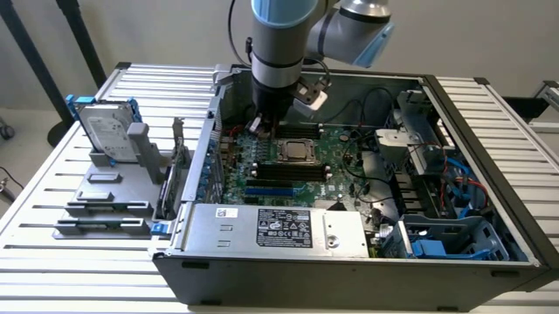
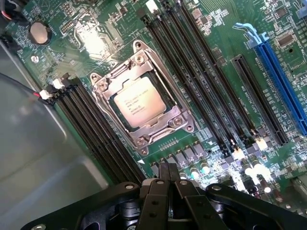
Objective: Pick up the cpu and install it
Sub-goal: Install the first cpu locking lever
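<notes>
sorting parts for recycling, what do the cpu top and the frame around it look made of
The cpu top looks like matte silvery-grey metal with faint printed text. The socket frame looks like brighter bare metal, likely steel, glinting at its screws.

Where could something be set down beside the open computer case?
Free: slatted table on the exterior view's left, around the grey fixture holding the hard drive. Crowded: motherboard around the cpu, where the pincer hangs.

The arm (image 1: pixel 277 39) is showing silver-grey tubes with pale blue joint caps and a black cable trailing along it. Its gripper (image 2: pixel 168 173) is showing black metal fingers (image 2: pixel 169 184), linked bars and round silver screws.
</notes>
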Controlling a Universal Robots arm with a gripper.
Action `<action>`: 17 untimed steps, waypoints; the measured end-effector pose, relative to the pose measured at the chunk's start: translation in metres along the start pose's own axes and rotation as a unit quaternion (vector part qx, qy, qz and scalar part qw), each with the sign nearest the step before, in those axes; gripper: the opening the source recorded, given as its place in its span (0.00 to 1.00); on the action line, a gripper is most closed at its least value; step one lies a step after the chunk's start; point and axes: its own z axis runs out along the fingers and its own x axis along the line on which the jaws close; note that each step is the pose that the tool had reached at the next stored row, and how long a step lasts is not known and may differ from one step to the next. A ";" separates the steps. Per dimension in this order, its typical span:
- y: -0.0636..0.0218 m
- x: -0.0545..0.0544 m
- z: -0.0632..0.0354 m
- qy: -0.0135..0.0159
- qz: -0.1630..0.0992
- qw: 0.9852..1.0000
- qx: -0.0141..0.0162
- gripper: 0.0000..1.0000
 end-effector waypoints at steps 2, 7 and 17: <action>-0.0008 0.001 0.0004 0.000 -0.006 1.000 -0.003 0.11; -0.0021 0.003 0.0009 -0.001 -0.026 1.000 -0.011 0.11; -0.0074 0.008 0.0026 -0.025 -0.068 0.997 -0.015 0.11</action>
